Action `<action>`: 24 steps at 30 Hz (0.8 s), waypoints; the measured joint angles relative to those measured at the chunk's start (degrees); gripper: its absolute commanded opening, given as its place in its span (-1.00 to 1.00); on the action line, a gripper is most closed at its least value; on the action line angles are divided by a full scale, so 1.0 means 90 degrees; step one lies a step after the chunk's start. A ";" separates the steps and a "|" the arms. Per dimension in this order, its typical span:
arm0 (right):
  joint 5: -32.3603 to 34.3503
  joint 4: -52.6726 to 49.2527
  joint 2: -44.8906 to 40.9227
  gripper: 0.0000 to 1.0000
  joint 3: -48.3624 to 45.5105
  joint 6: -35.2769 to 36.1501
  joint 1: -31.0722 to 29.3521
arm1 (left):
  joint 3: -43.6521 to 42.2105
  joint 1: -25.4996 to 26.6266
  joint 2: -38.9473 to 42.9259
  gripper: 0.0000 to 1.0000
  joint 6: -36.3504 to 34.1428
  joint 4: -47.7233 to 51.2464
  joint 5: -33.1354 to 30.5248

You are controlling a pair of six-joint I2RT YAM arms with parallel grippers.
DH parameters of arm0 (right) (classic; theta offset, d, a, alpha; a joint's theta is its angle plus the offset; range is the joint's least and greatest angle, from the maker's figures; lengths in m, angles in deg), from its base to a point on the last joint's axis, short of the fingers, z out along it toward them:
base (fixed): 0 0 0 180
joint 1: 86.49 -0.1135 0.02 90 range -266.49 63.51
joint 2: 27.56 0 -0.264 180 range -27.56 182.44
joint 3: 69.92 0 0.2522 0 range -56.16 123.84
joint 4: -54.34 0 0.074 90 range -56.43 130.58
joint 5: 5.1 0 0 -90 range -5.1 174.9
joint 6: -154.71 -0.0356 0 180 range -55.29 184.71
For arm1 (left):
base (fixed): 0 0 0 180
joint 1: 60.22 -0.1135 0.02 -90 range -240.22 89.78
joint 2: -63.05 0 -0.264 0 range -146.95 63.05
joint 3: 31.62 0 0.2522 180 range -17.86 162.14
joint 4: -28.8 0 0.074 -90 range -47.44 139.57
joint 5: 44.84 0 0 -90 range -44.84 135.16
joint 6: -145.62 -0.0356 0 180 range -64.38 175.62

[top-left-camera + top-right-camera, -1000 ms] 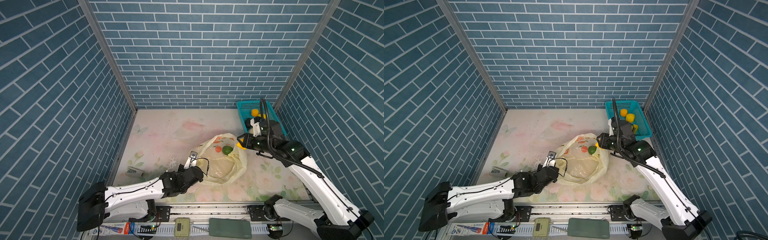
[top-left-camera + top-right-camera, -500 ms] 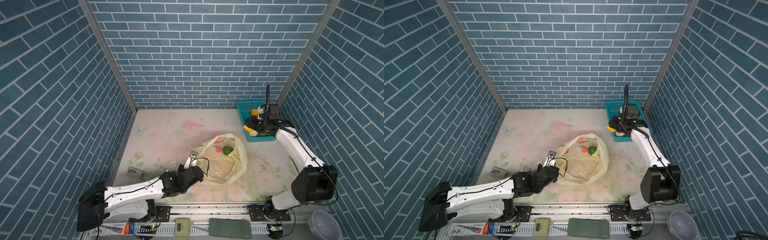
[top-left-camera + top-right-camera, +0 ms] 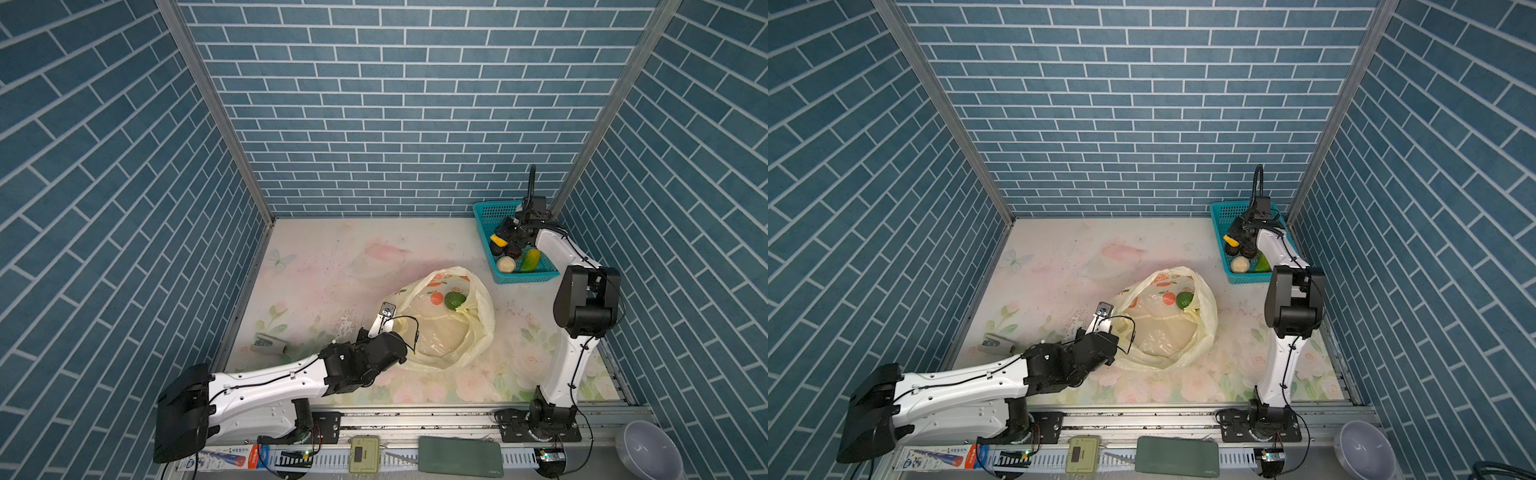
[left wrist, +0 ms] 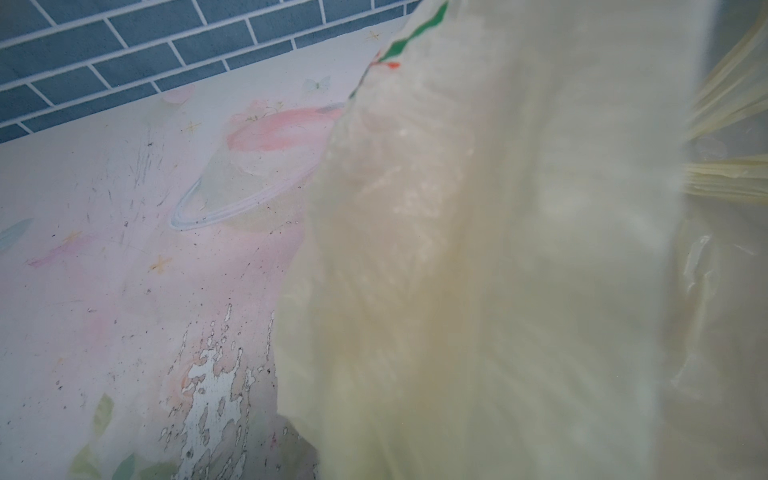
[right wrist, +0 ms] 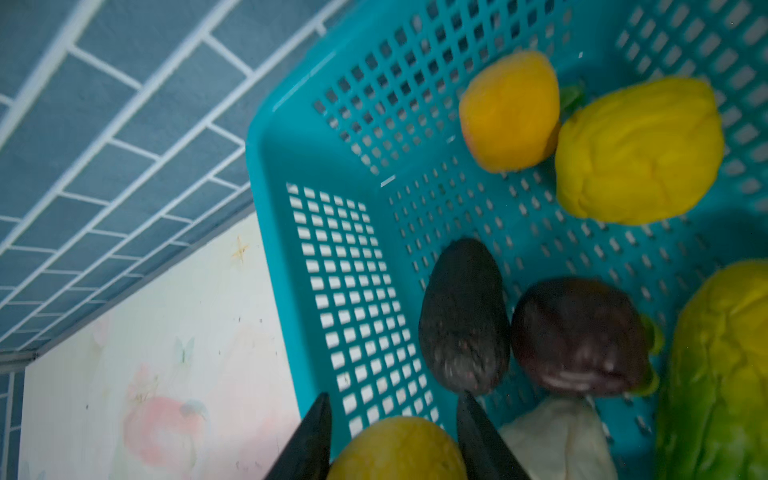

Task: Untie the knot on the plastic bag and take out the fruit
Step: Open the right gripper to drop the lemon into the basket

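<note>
The pale yellow plastic bag (image 3: pixel 449 332) (image 3: pixel 1167 332) lies mid-table with its mouth gaping; the knot is not in view. One green fruit (image 3: pixel 454 300) (image 3: pixel 1184 299) sits inside near the far rim. My left gripper (image 3: pixel 404 354) is at the bag's near-left rim, shut on the film, which covers most of the left wrist view (image 4: pixel 498 249). My right gripper (image 5: pixel 395 399) (image 3: pixel 498 241) hovers over the teal basket (image 5: pixel 291 166) (image 3: pixel 486 212), shut on a yellow fruit (image 5: pixel 399 449). Several fruit lie in the basket: orange (image 5: pixel 511 112), yellow (image 5: pixel 640 149), two dark ones (image 5: pixel 463 316), cream-white (image 5: pixel 557 436).
The basket stands in the back right corner against the brick walls. A small grey object (image 3: pixel 270 344) lies near the table's left edge. A grey bowl (image 3: pixel 648 451) sits off the table at the front right. The right arm's elbow (image 3: pixel 586 299) rises right of the bag.
The right arm swung from the bag's right rim back to the basket, carrying the yellow fruit. The left arm and the bag stayed still.
</note>
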 measured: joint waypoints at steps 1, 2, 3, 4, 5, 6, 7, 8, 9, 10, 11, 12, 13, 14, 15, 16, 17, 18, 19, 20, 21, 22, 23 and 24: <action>0.0007 -0.0002 0.0102 -0.11 0.0146 -0.0002 0.0019 | 0.0000 0.0000 0.0000 -1.00 -0.0002 0.0000 0.0000; 0.0034 -0.0002 0.0231 0.01 0.0338 -0.0005 0.0041 | 0.0000 0.0000 0.0000 -1.00 -0.0005 0.0000 0.0002; 0.0068 -0.0005 0.0342 0.14 0.0493 -0.0024 0.0056 | 0.0000 0.0000 0.0000 -1.00 -0.0005 -0.0002 0.0002; 0.0104 -0.0010 0.0420 0.22 0.0585 -0.0046 0.0063 | 0.0000 0.0000 -0.0002 -1.00 -0.0007 0.0000 0.0002; 0.0146 -0.0019 0.0503 0.27 0.0675 -0.0029 0.0068 | 0.0000 0.0000 -0.0005 -1.00 -0.0010 -0.0002 0.0002; 0.0197 -0.0039 0.0561 0.31 0.0733 -0.0022 0.0068 | 0.0000 0.0000 -0.0007 -1.00 -0.0010 -0.0002 0.0002; 0.0250 -0.0049 0.0600 0.32 0.0755 -0.0022 0.0073 | 0.0000 0.0000 -0.0007 -1.00 -0.0010 -0.0002 0.0000; 0.0301 -0.0078 0.0624 0.34 0.0760 -0.0015 0.0078 | 0.0000 0.0000 -0.0007 -1.00 -0.0010 -0.0002 0.0000; 0.0340 -0.0126 0.0636 0.35 0.0758 -0.0012 0.0080 | 0.0000 0.0000 -0.0007 -1.00 -0.0010 -0.0002 0.0000; 0.0381 -0.0175 0.0641 0.36 0.0758 -0.0005 0.0083 | 0.0000 0.0000 -0.0007 -1.00 -0.0010 -0.0002 0.0000; 0.0406 -0.0214 0.0641 0.37 0.0758 0.0002 0.0083 | 0.0000 0.0000 -0.0007 -1.00 -0.0010 -0.0002 0.0000; 0.0430 -0.0231 0.0641 0.37 0.0758 0.0005 0.0083 | 0.0000 0.0000 -0.0007 -1.00 -0.0010 -0.0002 0.0000; 0.0440 -0.0233 0.0641 0.37 0.0758 0.0007 0.0083 | 0.0000 0.0000 -0.0007 -1.00 -0.0010 -0.0002 -0.0002; 0.0452 -0.0236 0.0641 0.38 0.0755 0.0007 0.0083 | 0.0000 0.0000 -0.0007 -1.00 -0.0010 -0.0002 -0.0002; 0.0459 -0.0240 0.0634 0.38 0.0746 0.0007 0.0083 | 0.0000 0.0000 -0.0007 -1.00 -0.0010 -0.0002 -0.0002; 0.0466 -0.0255 0.0627 0.39 0.0738 0.0010 0.0083 | 0.0000 0.0000 -0.0007 -1.00 -0.0010 -0.0002 -0.0002; 0.0483 -0.0243 0.0585 0.39 0.0692 0.0012 0.0083 | 0.0000 0.0000 -0.0007 -1.00 -0.0010 -0.0002 -0.0002; 0.0508 -0.0228 0.0510 0.39 0.0600 0.0019 0.0083 | 0.0000 0.0000 -0.0007 -1.00 -0.0012 -0.0005 -0.0002; 0.0532 -0.0231 0.0413 0.39 0.0493 0.0032 0.0083 | 0.0000 0.0000 -0.0007 -1.00 -0.0015 -0.0002 -0.0002; 0.0549 -0.0231 0.0279 0.39 0.0350 0.0053 0.0083 | 0.0000 0.0000 -0.0007 -1.00 -0.0019 -0.0005 -0.0002; 0.0554 -0.0231 0.0148 0.39 0.0226 0.0056 0.0083 | 0.0000 0.0000 -0.0007 -1.00 -0.0024 -0.0007 -0.0002; 0.0559 -0.0233 0.0010 0.40 0.0114 0.0058 0.0083 | 0.0000 0.0000 -0.0007 -1.00 -0.0027 -0.0012 -0.0002; 0.0563 -0.0233 -0.0148 0.40 -0.0012 0.0058 0.0083 | 0.0000 0.0000 -0.0007 -1.00 -0.0027 -0.0019 -0.0002; 0.0549 -0.0226 -0.0325 0.40 -0.0153 0.0063 0.0080 | 0.0000 0.0000 -0.0007 -1.00 -0.0027 -0.0024 -0.0002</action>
